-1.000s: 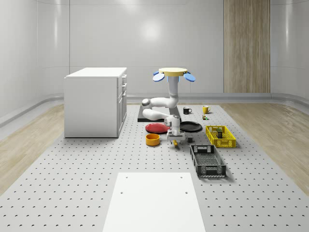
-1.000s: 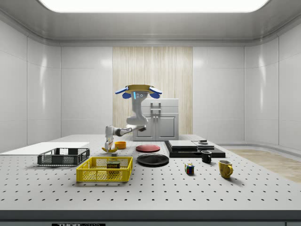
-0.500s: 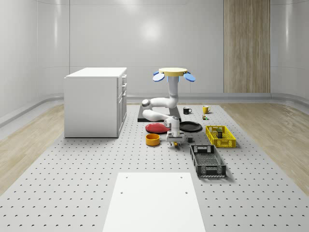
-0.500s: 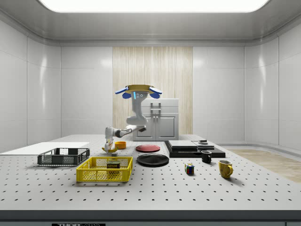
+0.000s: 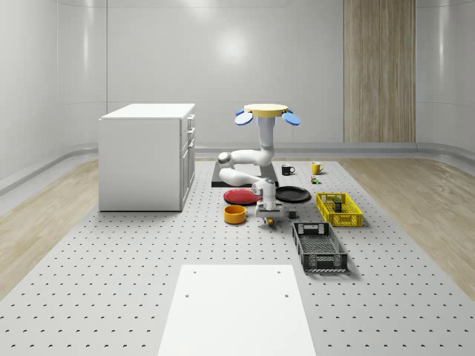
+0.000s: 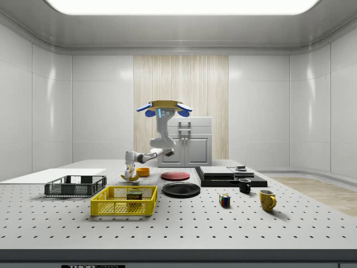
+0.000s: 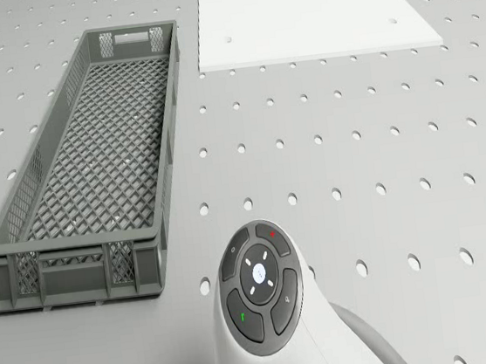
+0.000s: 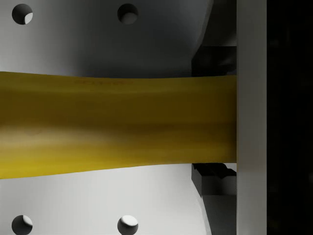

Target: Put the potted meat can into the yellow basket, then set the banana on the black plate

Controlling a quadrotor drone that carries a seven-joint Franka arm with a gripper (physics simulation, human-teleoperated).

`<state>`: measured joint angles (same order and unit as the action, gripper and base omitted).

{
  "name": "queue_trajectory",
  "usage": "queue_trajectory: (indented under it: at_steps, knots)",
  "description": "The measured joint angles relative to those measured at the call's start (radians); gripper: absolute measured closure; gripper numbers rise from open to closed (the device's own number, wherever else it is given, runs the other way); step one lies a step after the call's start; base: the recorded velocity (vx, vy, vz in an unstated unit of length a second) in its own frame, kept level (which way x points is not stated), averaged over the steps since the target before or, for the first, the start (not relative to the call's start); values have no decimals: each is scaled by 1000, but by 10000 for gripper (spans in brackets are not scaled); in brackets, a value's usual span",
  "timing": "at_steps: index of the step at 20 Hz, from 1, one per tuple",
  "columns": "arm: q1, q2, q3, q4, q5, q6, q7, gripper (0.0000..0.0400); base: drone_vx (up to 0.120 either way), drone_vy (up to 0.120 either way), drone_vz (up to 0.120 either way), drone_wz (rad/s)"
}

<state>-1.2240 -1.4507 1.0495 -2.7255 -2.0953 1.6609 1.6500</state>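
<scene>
Clamped on the banana (image 8: 117,125) across its middle: pincer (image 5: 270,217), low over the perforated counter (image 5: 111,252), between orange bowl (image 5: 234,213) and grey crate (image 5: 319,246). Beyond, potted meat can (image 6: 134,196) lying inside the yellow basket (image 6: 124,201); black plate (image 6: 181,189) beside it. Farther back, drone (image 5: 268,113) hovering above the plates.

Even, bright light from a ceiling panel (image 6: 181,5) in the side view. Soft sheen on the back wall (image 5: 230,48). Shadows faint, short. Wrist view: dark shading under the banana (image 8: 117,125), black band along one side.
</scene>
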Motion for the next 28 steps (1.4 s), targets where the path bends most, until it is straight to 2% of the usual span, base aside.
queue_trajectory:
  at_steps: [3,11,17,21,28]
  knots:
    - [3,2,-1,-1,-3,-3,-8,210,0,0,0,0]
    - [15,3,35,-23,25,-29,23,210,0,0,5,0]
    - [27,-2,99,-52,85,-59,33,207,-7,7,120,0]
    - [29,-4,121,-60,106,-67,35,207,-120,120,100,0]
    - [29,-10,135,-65,120,-68,41,207,-120,120,0,0]
